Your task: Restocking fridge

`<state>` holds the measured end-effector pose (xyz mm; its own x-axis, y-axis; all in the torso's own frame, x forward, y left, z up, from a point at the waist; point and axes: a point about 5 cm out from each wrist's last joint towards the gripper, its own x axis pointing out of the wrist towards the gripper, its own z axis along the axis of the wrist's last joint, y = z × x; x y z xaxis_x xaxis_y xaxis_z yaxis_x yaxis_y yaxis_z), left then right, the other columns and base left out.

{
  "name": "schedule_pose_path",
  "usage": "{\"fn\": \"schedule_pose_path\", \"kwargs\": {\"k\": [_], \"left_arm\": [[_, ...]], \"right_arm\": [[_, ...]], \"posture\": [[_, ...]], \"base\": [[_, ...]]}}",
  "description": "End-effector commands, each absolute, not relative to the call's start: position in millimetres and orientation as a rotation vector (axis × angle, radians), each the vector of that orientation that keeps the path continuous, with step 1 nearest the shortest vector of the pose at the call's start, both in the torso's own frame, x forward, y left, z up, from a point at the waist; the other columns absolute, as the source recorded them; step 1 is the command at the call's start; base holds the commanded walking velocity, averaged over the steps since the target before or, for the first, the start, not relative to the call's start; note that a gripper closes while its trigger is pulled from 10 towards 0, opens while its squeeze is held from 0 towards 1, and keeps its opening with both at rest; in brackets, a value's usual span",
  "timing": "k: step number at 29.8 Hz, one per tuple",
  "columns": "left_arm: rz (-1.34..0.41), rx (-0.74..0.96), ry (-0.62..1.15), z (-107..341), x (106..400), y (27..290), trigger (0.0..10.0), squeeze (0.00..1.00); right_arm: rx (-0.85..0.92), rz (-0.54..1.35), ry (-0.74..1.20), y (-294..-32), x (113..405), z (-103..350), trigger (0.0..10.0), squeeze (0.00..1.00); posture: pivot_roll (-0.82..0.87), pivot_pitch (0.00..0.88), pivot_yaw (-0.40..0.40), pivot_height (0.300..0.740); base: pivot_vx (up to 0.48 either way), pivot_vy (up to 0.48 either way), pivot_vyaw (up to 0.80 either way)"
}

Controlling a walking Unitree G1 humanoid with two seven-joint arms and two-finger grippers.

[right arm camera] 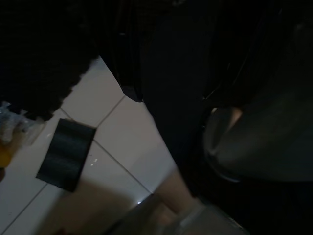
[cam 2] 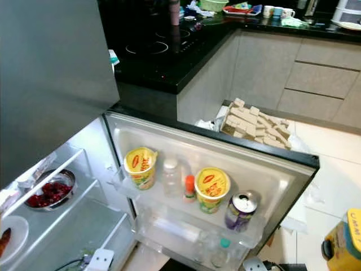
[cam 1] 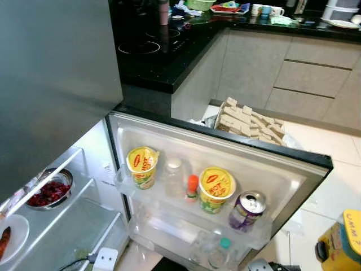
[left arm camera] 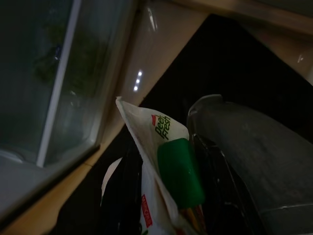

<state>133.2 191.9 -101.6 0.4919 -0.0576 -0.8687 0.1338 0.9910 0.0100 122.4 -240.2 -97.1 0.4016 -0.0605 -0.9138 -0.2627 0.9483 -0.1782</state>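
Observation:
The fridge door (cam 1: 293, 164) stands open in front of me. Its upper door shelf (cam 1: 169, 206) holds two yellow-lidded cups (cam 1: 142, 165) (cam 1: 216, 188), a clear bottle (cam 1: 174, 176), a small orange-capped bottle (cam 1: 192, 187) and a purple can (cam 1: 247, 210). Lower in the door stands a green-capped bottle (cam 1: 223, 252). In the dim left wrist view, my left gripper (left arm camera: 164, 152) is shut on a white Peel Fresh packet (left arm camera: 161, 128) with a green part, low beside the fridge's glass shelves. My right arm moves in a very dark wrist view over floor tiles (right arm camera: 122, 147).
Inside the fridge sit a steel bowl of red food (cam 1: 49, 191) and a white plate (cam 1: 10, 237). A black counter (cam 1: 163, 51) lies behind the door. A box of beige blocks (cam 1: 251, 123) is on the floor, and a yellow object (cam 1: 344, 240) sits at the right.

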Motion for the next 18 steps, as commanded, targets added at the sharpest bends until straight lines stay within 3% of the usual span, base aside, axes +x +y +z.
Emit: {"fn": "schedule_pose_path", "kwargs": {"k": [1,18], "left_arm": [[-0.128,0.061,1.054,-102.6,132.3,186.3,10.0,0.00],[-0.082,0.137,0.886,-84.7,166.1,204.4,10.0,0.00]], "right_arm": [[-0.305,0.121,1.160,-240.7,120.7,-97.5,10.0,0.00],[-0.234,0.135,1.118,-236.1,125.2,-96.2,10.0,0.00]], "posture": [[-0.05,0.000,-0.013,0.740],[-0.05,0.000,-0.009,0.740]], "base": [[0.000,0.000,0.00],[0.000,0.000,0.00]]}}
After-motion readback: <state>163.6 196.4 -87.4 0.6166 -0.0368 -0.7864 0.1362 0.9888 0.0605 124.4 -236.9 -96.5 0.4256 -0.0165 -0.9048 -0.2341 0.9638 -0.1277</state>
